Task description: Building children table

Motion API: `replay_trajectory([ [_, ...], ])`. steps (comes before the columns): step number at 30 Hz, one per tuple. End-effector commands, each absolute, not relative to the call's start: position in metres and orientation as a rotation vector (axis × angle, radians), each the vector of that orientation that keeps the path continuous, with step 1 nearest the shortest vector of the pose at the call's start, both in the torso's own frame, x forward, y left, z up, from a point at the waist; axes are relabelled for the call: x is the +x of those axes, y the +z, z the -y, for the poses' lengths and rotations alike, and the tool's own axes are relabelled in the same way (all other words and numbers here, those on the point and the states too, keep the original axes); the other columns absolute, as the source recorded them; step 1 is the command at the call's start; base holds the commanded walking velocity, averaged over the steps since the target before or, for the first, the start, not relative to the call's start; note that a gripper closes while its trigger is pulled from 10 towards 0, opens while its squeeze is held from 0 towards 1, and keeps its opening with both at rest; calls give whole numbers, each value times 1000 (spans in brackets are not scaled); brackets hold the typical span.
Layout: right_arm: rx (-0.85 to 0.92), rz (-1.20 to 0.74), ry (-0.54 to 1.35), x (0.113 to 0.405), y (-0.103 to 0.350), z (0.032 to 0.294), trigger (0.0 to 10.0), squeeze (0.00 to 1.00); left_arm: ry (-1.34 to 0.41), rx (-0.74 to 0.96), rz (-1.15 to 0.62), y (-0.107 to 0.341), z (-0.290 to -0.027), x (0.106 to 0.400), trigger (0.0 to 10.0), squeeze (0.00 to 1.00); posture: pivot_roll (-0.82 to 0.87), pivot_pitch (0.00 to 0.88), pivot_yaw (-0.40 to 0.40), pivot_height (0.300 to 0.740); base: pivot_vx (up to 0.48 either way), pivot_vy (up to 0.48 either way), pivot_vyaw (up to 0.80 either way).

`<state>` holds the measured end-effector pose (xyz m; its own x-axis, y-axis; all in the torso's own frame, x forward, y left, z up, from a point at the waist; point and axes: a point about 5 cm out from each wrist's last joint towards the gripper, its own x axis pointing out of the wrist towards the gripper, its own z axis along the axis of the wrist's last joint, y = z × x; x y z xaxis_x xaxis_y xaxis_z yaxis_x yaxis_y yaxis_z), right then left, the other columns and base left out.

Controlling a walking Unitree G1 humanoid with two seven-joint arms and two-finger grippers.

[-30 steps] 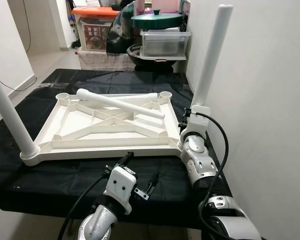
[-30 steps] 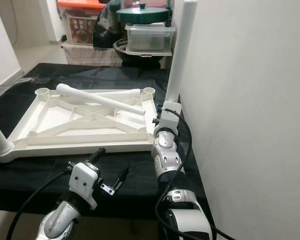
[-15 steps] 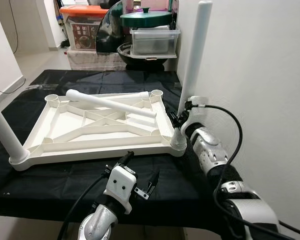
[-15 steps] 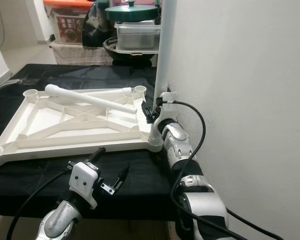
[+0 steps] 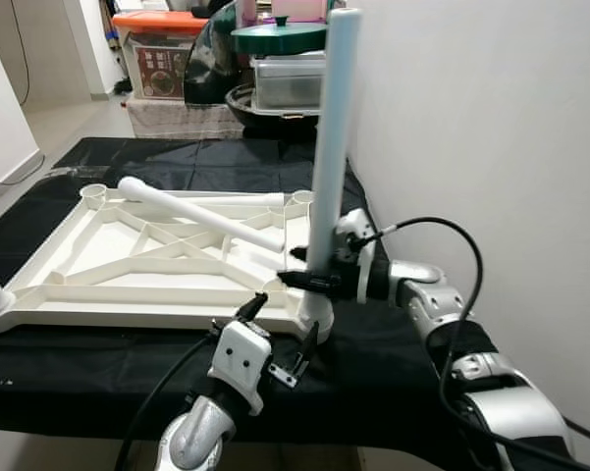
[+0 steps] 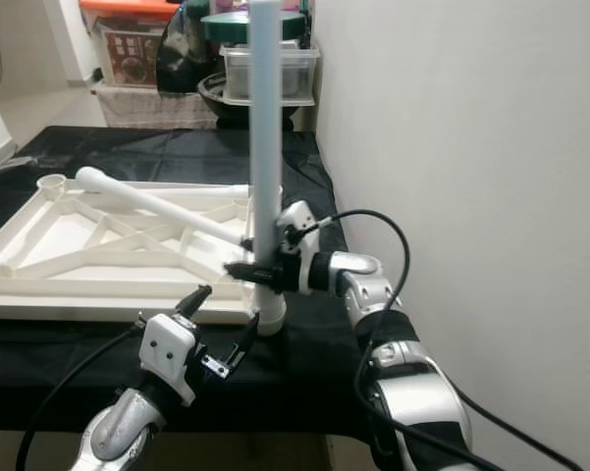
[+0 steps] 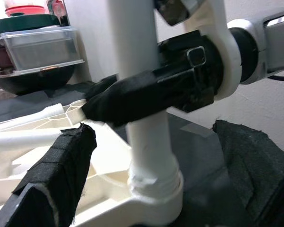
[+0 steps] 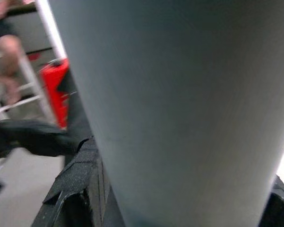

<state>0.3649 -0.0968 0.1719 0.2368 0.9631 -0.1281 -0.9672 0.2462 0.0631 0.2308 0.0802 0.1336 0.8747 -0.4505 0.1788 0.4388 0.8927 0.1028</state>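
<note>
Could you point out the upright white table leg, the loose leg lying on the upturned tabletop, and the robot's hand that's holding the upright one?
upright white table leg [image 5: 332, 128], left eye view, mid-shaft.
loose leg [image 5: 191, 213], left eye view, middle of its length.
right hand [image 5: 314, 282], left eye view, black fingers around the shaft.

Head eyes look down at the tabletop [image 5: 128, 285]; wrist cameras closely face the upright leg [image 7: 142, 94].
</note>
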Motion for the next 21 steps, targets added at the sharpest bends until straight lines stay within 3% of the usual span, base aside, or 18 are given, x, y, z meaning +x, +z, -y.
replay_trajectory([
  [1, -80, -173, 1379, 362, 167, 81, 0, 0, -467, 44, 181, 131, -80, 230, 10000, 0, 111, 0, -69, 740, 0, 0, 0],
  [10, -88, -118, 1192, 371, 167, 77, 0, 0, -471, 48, 177, 130, -80, 229, 10000, 0, 107, 0, -65, 740, 0, 0, 0],
  [11, -54, -100, 1065, 376, 168, 80, 0, 0, -473, 49, 176, 130, -80, 229, 10000, 0, 104, 0, -61, 740, 0, 0, 0],
  [12, -54, -100, 1065, 376, 168, 80, 0, 0, -473, 49, 176, 130, -80, 229, 10000, 0, 104, 0, -61, 740, 0, 0, 0],
  [14, -9, -101, 511, 393, 160, 110, 0, 0, -479, 51, 172, 129, -80, 229, 10000, 0, 92, 0, -54, 740, 0, 0, 0],
  [16, -9, -101, 511, 393, 160, 110, 0, 0, -479, 51, 172, 129, -80, 229, 10000, 0, 92, 0, -54, 740, 0, 0, 0],
  [17, 3, -110, 237, 395, 154, 128, 0, 0, -481, 51, 170, 128, -79, 229, 10000, 0, 87, 0, -54, 740, 0, 0, 0],
  [18, 3, -110, 237, 395, 154, 128, 0, 0, -481, 51, 170, 128, -79, 229, 10000, 0, 87, 0, -54, 740, 0, 0, 0],
  [19, 5, -95, -5, 389, 148, 140, 0, 0, -485, 51, 169, 128, -79, 229, 10000, 0, 85, 0, -56, 740, 0, 0, 0],
  [20, 5, -95, -5, 389, 148, 140, 0, 0, -485, 51, 169, 128, -79, 229, 10000, 0, 85, 0, -56, 740, 0, 0, 0],
  [21, 22, -91, -153, 382, 143, 144, 0, 0, -487, 53, 168, 128, -78, 229, 10000, 0, 95, 0, -63, 740, 0, 0, 0],
])
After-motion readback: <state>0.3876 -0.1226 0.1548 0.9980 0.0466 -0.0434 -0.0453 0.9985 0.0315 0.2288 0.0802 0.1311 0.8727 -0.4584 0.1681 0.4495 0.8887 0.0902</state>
